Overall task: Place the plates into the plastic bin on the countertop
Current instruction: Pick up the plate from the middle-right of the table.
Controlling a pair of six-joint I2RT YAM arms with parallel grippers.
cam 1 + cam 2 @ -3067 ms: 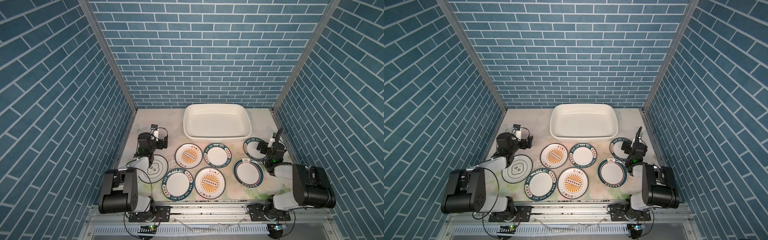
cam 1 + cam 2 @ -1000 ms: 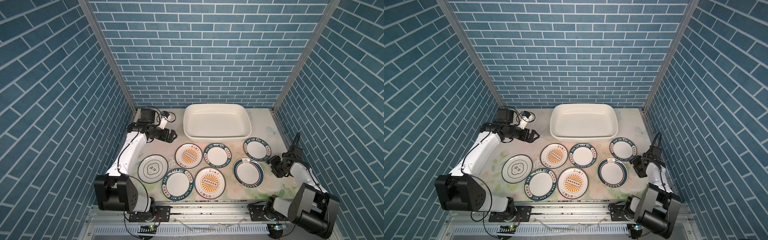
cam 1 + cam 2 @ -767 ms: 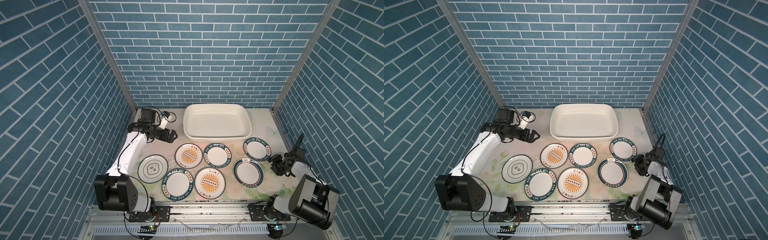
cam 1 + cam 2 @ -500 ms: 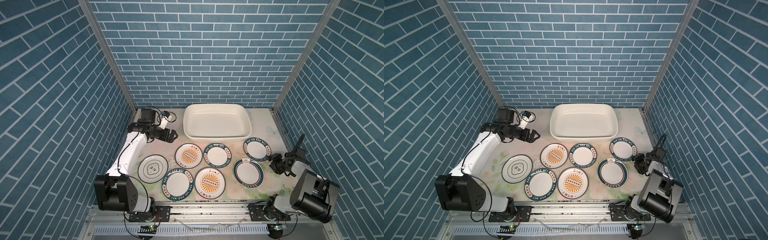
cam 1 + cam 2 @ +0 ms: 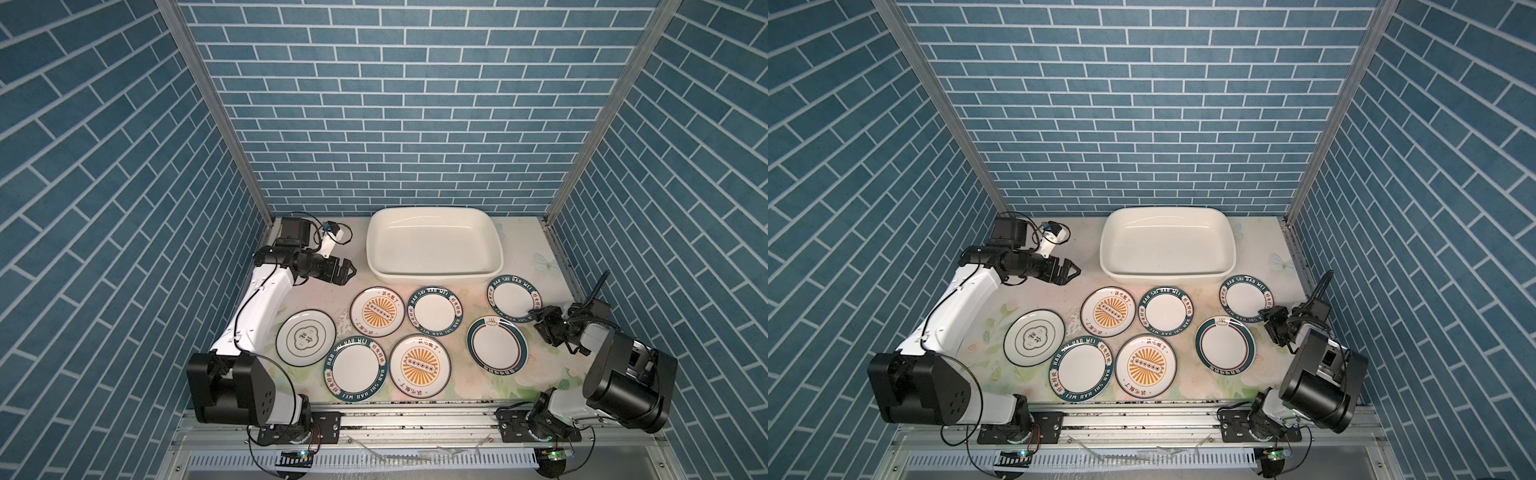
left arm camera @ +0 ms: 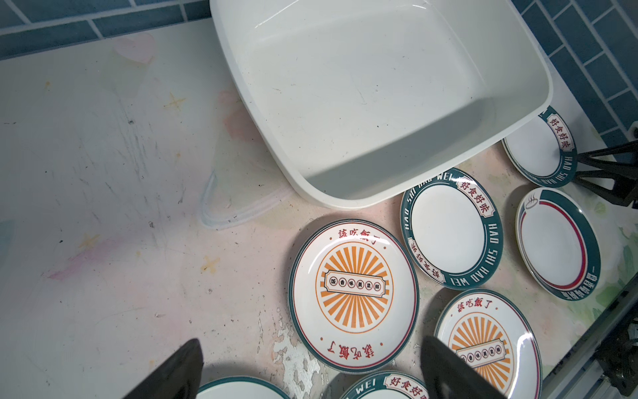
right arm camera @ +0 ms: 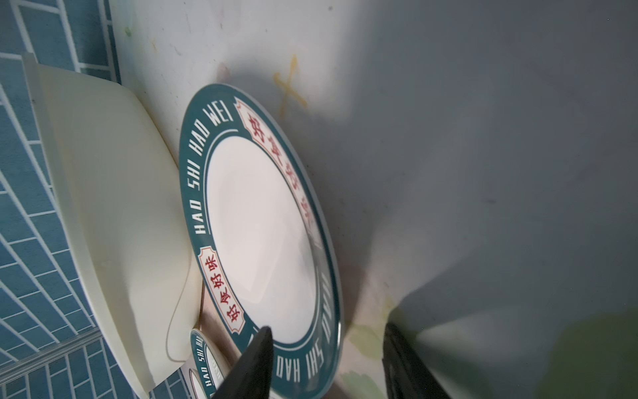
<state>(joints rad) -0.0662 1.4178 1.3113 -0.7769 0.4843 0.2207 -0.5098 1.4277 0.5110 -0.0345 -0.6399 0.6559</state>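
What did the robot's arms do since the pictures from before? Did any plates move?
The left arm swung from beside the cloud plate toward the back; the left gripper now hangs open next to the plastic bin. The right arm pulled out to the side and dropped low; the right gripper now has open jaws astride the edge of the rightmost lettered plate. No plate moved or was grasped; the bin holds nothing.

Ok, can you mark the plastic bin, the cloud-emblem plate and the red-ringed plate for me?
plastic bin (image 5: 432,245), in a top view, on its bare inner floor.
cloud-emblem plate (image 5: 305,337), in a top view, on the centre emblem.
red-ringed plate (image 5: 497,343), in a top view, on its white centre.
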